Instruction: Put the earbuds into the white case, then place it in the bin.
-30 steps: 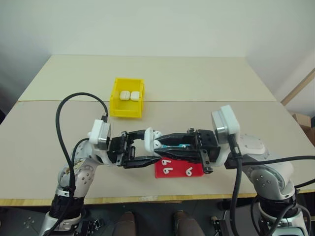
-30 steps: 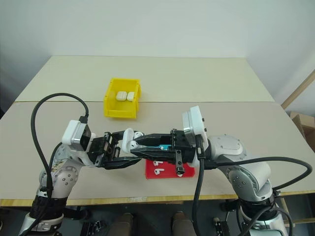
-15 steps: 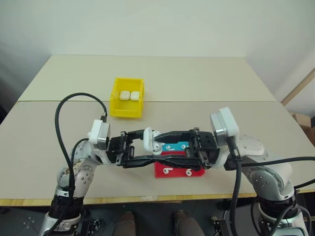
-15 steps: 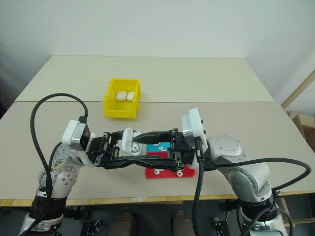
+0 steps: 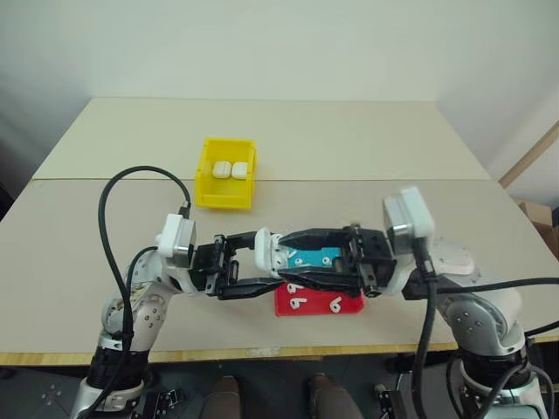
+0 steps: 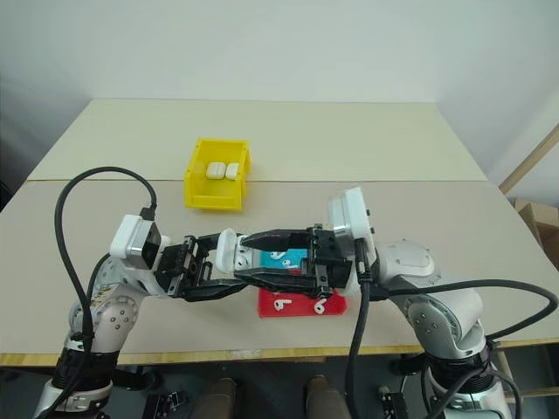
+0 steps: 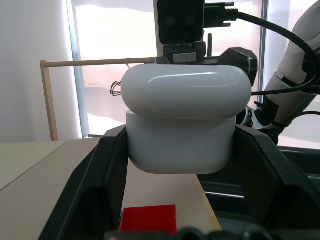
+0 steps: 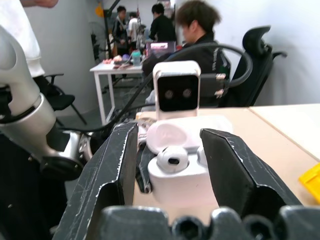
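Left hand grips the white case, facing the parted right hand.

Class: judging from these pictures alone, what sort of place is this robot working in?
Probably a shared lab or office: a plain beige worktable, seated people at a white desk, and a black swivel office chair.
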Robot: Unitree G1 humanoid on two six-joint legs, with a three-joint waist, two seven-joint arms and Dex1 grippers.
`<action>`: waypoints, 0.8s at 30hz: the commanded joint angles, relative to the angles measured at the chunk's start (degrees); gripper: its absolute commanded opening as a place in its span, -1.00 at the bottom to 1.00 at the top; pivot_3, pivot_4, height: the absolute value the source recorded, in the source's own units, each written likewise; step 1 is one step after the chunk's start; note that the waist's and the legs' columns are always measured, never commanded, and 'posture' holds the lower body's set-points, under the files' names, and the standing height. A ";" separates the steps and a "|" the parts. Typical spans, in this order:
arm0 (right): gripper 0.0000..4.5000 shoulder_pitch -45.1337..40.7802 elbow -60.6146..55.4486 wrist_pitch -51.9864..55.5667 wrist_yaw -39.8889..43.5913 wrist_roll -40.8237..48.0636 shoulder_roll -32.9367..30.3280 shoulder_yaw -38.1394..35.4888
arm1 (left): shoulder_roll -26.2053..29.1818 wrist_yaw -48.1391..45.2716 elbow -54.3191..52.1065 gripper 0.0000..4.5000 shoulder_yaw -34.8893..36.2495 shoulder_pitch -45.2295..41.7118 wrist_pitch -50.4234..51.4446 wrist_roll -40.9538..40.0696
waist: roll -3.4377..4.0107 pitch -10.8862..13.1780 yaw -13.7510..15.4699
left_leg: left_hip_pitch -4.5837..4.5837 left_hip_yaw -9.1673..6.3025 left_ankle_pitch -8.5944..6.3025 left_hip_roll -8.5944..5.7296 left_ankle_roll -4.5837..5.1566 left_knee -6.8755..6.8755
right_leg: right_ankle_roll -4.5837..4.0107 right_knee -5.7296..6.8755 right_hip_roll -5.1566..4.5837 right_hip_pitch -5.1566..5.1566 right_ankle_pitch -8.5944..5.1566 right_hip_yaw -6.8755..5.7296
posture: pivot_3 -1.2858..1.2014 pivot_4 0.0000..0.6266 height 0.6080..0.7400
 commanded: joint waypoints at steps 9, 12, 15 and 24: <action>-0.06 -11.56 5.73 -1.27 2.53 1.62 -5.33 -6.06 | -0.27 -0.17 -1.29 0.26 0.59 0.07 -1.21 -0.76 | 0.01 0.01 -0.11 | 0.01 0.00 0.00 0.00 0.00 0.00 | 0.00 0.00 0.00 0.01 0.00 0.00 | 0.03 -0.52 1.00; -0.46 -18.27 9.01 0.56 4.61 1.41 -8.85 -5.17 | -0.37 -0.13 -1.22 0.26 0.63 0.01 -1.27 -0.78 | 0.02 0.01 -0.03 | 0.01 0.01 0.00 0.00 0.00 0.02 | -0.01 0.01 0.00 -0.01 0.01 0.01 | 0.03 -0.52 1.00; -0.93 -24.07 10.88 1.71 8.02 -2.41 -12.55 -0.93 | -0.45 -0.10 -1.32 0.26 0.56 0.01 -1.18 -0.84 | 0.02 0.01 0.01 | -0.01 -0.04 0.00 0.01 0.00 -0.01 | -0.01 -0.04 0.01 0.00 0.00 -0.03 | 0.03 -0.52 1.00; -0.99 -38.09 15.71 3.86 15.69 -10.73 -12.84 10.21 | -0.65 -0.02 -1.29 0.26 0.10 -0.17 -0.99 -0.52 | 0.03 0.02 -0.10 | -0.03 -0.02 0.00 0.01 0.00 0.01 | -0.01 -0.01 -0.01 -0.04 0.01 -0.03 | 0.03 -0.52 1.00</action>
